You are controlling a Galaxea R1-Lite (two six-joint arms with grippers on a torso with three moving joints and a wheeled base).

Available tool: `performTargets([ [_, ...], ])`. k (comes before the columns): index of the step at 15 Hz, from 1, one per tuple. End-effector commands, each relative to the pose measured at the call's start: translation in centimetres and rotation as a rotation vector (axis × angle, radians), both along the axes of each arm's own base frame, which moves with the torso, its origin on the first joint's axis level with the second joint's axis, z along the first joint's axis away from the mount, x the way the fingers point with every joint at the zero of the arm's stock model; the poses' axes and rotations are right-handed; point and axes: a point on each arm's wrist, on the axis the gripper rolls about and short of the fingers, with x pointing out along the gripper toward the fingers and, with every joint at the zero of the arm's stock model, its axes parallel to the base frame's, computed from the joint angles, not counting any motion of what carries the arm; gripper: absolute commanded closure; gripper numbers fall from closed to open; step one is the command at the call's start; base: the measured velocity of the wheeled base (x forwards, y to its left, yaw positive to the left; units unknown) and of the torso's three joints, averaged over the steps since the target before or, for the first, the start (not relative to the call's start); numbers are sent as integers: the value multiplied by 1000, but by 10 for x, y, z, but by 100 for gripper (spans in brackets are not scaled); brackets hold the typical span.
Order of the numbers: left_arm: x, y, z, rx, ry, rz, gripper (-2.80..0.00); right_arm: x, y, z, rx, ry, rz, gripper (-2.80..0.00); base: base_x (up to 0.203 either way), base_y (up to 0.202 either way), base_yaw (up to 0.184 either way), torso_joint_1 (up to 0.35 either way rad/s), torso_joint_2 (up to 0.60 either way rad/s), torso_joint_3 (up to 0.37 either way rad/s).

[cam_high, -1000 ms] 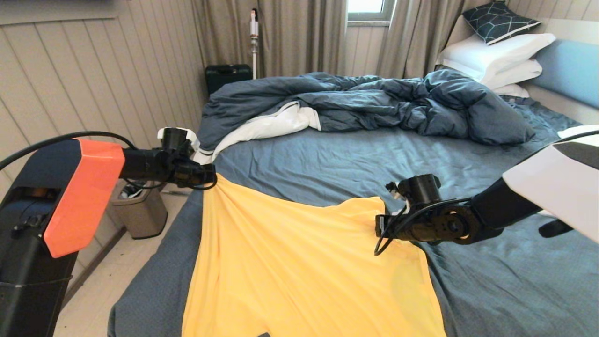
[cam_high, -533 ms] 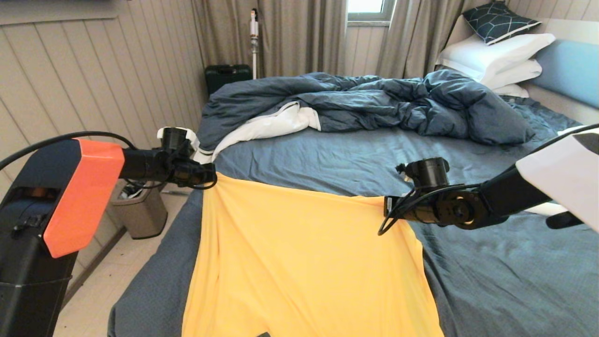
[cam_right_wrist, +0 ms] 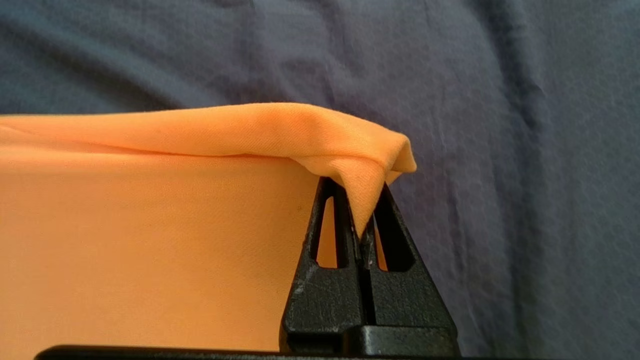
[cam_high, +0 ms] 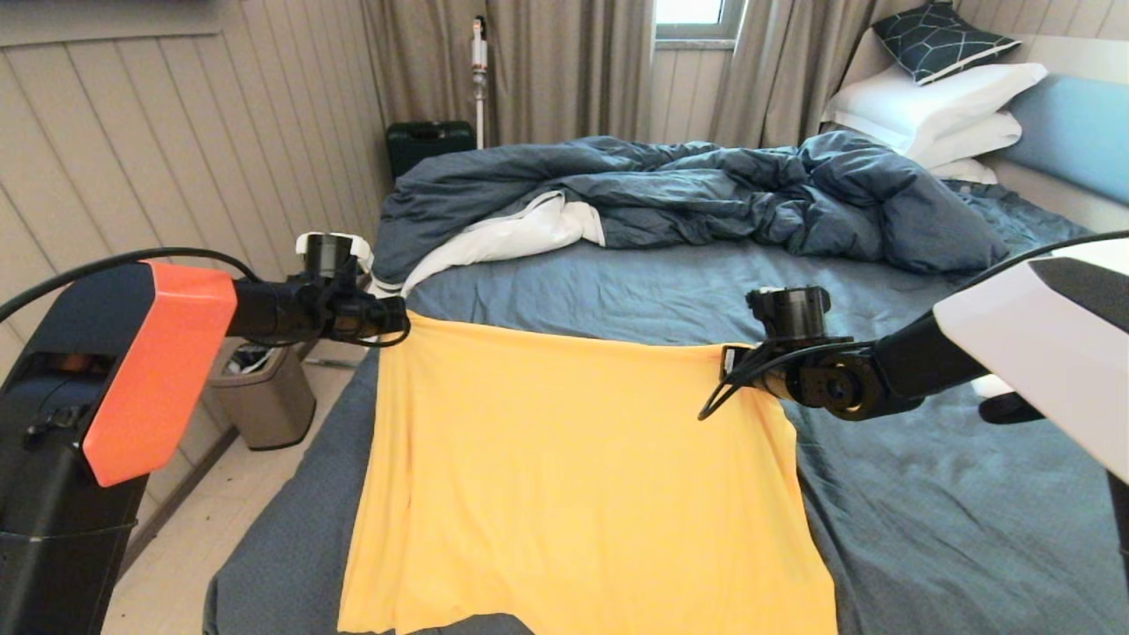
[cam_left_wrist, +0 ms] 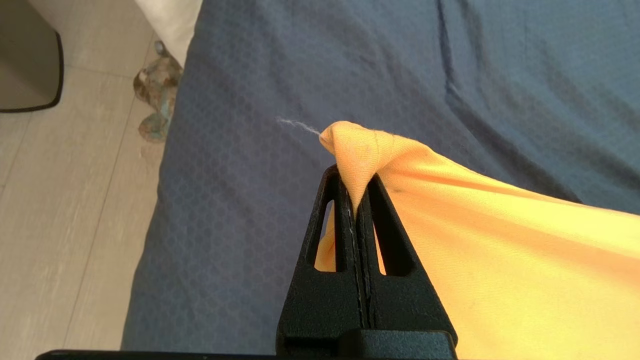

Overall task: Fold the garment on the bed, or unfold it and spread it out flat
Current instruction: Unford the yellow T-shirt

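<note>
Both grippers' fingers pinch thin yellow garment [cam_high: 573, 476] corners; fabric stretched taut, smooth.

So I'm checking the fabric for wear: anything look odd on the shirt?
One thing: a loose pale thread sticks out from the shirt corner pinched in the left gripper. The corner in the right gripper looks intact.

Yellow-orange garment [cam_high: 573, 476], slate-blue bed [cam_high: 926, 529]
</note>
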Motion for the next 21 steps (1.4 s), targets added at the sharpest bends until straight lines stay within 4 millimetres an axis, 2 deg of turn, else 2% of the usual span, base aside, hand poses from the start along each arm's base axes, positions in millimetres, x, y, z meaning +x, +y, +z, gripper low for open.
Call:
performTargets([
  [1,0,-1,1,-3,-11,-1,0,9,2,-4,-8,-13,-20,0,0,0,0,0,0,0],
  [7,2,1,-3,9,-6,-13,0,32,2,-9,-36,-56,-84,0,0,0,0,0,0,0],
  [15,1,2,-7,56,27,-27,0,34,3,-13,-92,-39,-50,0,0,0,0,0,0,0],
  [16,0,2,-8,57,33,-27,-280,34,3,-12,-98,-40,-48,-280,0,0,0,0,0,0],
  [19,-1,2,-5,57,34,-27,-280,33,1,-15,-117,-25,-38,-280,0,0,0,0,0,0],
  [21,-1,9,-1,58,24,-13,-280,33,-6,-13,-122,-26,-49,-280,0,0,0,0,0,0],
])
